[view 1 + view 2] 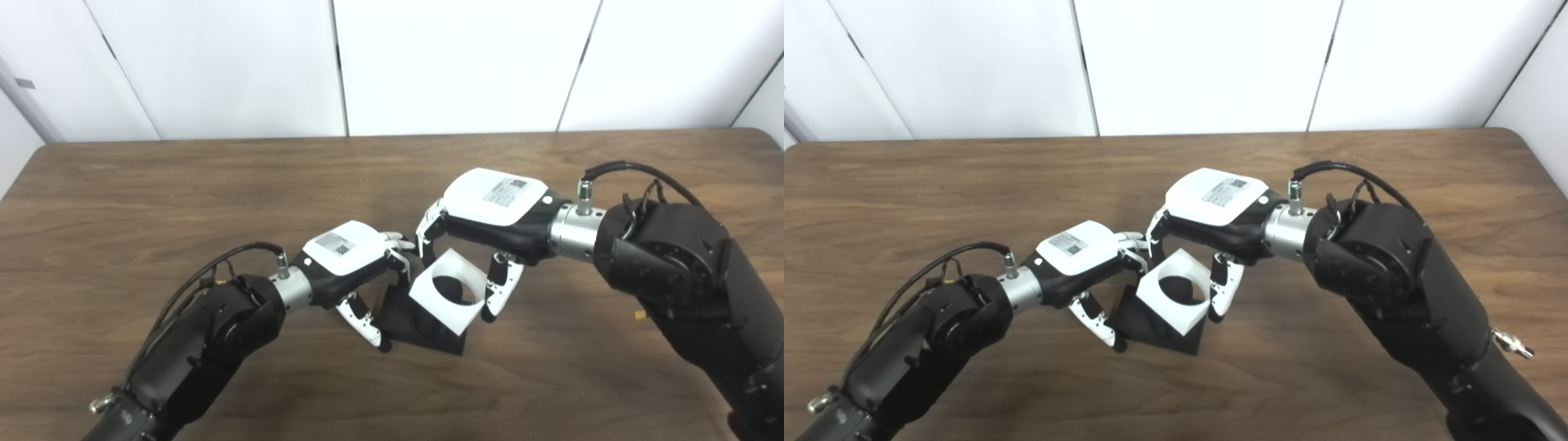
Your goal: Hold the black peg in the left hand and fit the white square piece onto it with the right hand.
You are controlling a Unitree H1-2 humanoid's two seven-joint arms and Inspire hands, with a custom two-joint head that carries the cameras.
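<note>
**White square piece sits over the black peg, both hands closed in around it**

Starting at the fingers (501, 293) of our right hand (490, 211): they curl down on both sides of the white square piece (446, 293), one pale fingertip pressed to its right edge and others reaching down behind its far-left corner. We read this as a hold on the piece, with the fingers closed onto it from two sides.

The piece is tilted, its round hole facing up toward the cameras. Dark material shows through the hole, which we take for the top of the black peg (450, 288); how far the peg has entered the hole we cannot tell. Beneath the piece spreads the peg's flat black square base (416, 327), resting on the counter (184, 202) with its near edge and left corner exposed.

The fingers (362, 318) of our left hand (349, 254) bracket that base: a lower one reaches down to the left corner, its dark tip touching the counter just beside the base, while upper ones extend over the far side, close to the right hand's fingertips. They are partly closed around the base, though the exact contact is hidden under the palm.

Both forearms come in low from the near edge, meeting at mid-counter. The brown wood-grain counter runs back to white wall panels (453, 61).
</note>
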